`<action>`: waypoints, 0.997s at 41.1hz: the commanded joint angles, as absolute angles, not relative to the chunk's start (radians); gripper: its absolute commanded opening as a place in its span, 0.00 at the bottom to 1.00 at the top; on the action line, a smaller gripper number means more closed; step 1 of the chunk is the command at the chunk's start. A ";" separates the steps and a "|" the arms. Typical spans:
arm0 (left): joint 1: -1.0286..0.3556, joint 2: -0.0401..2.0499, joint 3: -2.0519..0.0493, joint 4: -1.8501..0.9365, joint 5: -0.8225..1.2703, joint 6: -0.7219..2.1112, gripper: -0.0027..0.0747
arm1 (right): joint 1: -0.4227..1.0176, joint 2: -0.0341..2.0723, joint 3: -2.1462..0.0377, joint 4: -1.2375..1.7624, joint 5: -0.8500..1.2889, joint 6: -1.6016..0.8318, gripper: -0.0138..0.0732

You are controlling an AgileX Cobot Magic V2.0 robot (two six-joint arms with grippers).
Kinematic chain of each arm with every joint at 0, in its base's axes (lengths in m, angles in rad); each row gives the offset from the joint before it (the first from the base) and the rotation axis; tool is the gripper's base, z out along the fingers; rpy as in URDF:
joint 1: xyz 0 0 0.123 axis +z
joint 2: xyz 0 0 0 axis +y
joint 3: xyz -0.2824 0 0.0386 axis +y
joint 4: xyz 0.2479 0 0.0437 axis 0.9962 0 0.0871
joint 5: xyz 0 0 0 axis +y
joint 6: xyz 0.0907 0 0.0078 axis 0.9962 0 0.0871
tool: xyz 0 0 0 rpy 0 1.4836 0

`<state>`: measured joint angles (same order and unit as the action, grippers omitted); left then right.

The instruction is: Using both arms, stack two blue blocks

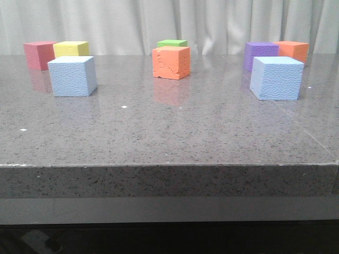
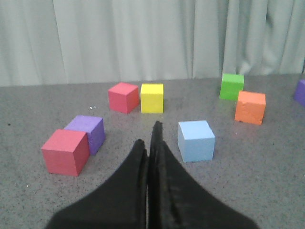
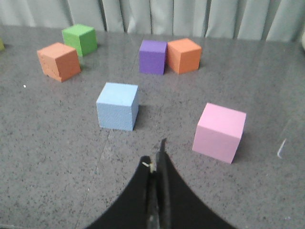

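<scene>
Two pale blue blocks stand apart on the grey stone table (image 1: 169, 137): one at the left (image 1: 72, 75), one at the right (image 1: 276, 78). Neither gripper shows in the front view. In the left wrist view my left gripper (image 2: 150, 136) is shut and empty, above the table, with the left blue block (image 2: 196, 140) just ahead and to its right. In the right wrist view my right gripper (image 3: 157, 155) is shut and empty, with the right blue block (image 3: 117, 106) ahead and slightly to its left.
At the back stand red (image 1: 38, 55), yellow (image 1: 71, 48), green (image 1: 172, 43), orange (image 1: 171, 62), purple (image 1: 260, 54) and another orange (image 1: 291, 51) cube. The left wrist view shows a second red (image 2: 65, 151) and purple cube (image 2: 87, 132); the right wrist view a pink cube (image 3: 219, 132).
</scene>
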<state>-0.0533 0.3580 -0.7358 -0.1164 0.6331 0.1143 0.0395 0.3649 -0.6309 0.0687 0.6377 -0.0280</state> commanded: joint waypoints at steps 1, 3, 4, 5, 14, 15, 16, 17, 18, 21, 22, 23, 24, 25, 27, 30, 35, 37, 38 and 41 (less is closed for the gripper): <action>-0.053 0.413 -0.769 -0.130 0.577 0.105 0.01 | 0.032 0.425 -0.667 0.077 0.583 -0.035 0.01; -0.053 0.433 -0.769 -0.130 0.577 0.105 0.01 | 0.032 0.440 -0.667 0.077 0.583 -0.035 0.01; -0.053 0.439 -0.769 -0.130 0.577 0.105 0.01 | 0.032 0.447 -0.667 0.077 0.582 -0.035 0.01; -0.053 0.447 -0.769 -0.130 0.577 0.105 0.01 | 0.032 0.452 -0.667 0.077 0.582 -0.035 0.01; -0.053 0.482 -0.769 -0.130 0.577 0.105 0.01 | 0.032 0.462 -0.667 0.078 0.575 -0.035 0.01; -0.053 0.482 -0.769 -0.130 0.577 0.105 0.01 | 0.032 0.462 -0.667 0.078 0.570 -0.035 0.01; -0.053 0.482 -0.769 -0.130 0.574 0.105 0.01 | 0.032 0.462 -0.667 0.078 0.569 -0.035 0.01; -0.053 0.482 -0.769 -0.130 0.570 0.105 0.01 | 0.032 0.462 -0.667 0.078 0.569 -0.035 0.01; -0.053 0.482 -0.769 -0.130 0.568 0.105 0.01 | 0.032 0.462 -0.667 0.078 0.569 -0.035 0.01; -0.053 0.482 -0.769 -0.141 0.559 0.105 0.01 | 0.032 0.462 -0.667 0.078 0.569 -0.035 0.01; -0.053 0.482 -0.769 -0.141 0.559 0.105 0.01 | 0.032 0.462 -0.667 0.078 0.569 -0.035 0.01; -0.053 0.480 -0.769 -0.149 0.559 0.105 0.01 | 0.032 0.462 -0.667 0.078 0.568 -0.035 0.01; -0.053 0.480 -0.769 -0.156 0.559 0.105 0.01 | 0.032 0.462 -0.667 0.078 0.565 -0.035 0.01; -0.053 0.480 -0.769 -0.166 0.559 0.105 0.01 | 0.032 0.462 -0.667 0.078 0.564 -0.035 0.01; -0.053 0.480 -0.769 -0.171 0.559 0.105 0.01 | 0.032 0.462 -0.667 0.078 0.562 -0.035 0.01; -0.053 0.480 -0.769 -0.171 0.559 0.105 0.01 | 0.032 0.462 -0.667 0.078 0.554 -0.035 0.01; -0.053 0.480 -0.769 -0.171 0.555 0.105 0.01 | 0.032 0.462 -0.667 0.077 0.534 -0.035 0.07; -0.053 0.480 -0.769 -0.171 0.552 0.105 0.01 | 0.032 0.462 -0.667 0.077 0.534 -0.035 0.17; -0.053 0.480 -0.769 -0.171 0.552 0.105 0.01 | 0.032 0.462 -0.667 0.077 0.534 -0.035 0.24; -0.053 0.480 -0.769 -0.161 0.551 0.105 0.04 | 0.032 0.462 -0.667 0.077 0.534 -0.035 0.45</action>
<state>-0.0533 0.4693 -0.7358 -0.1557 0.6374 0.1125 0.0395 0.4480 -0.6327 0.0703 0.6172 -0.0280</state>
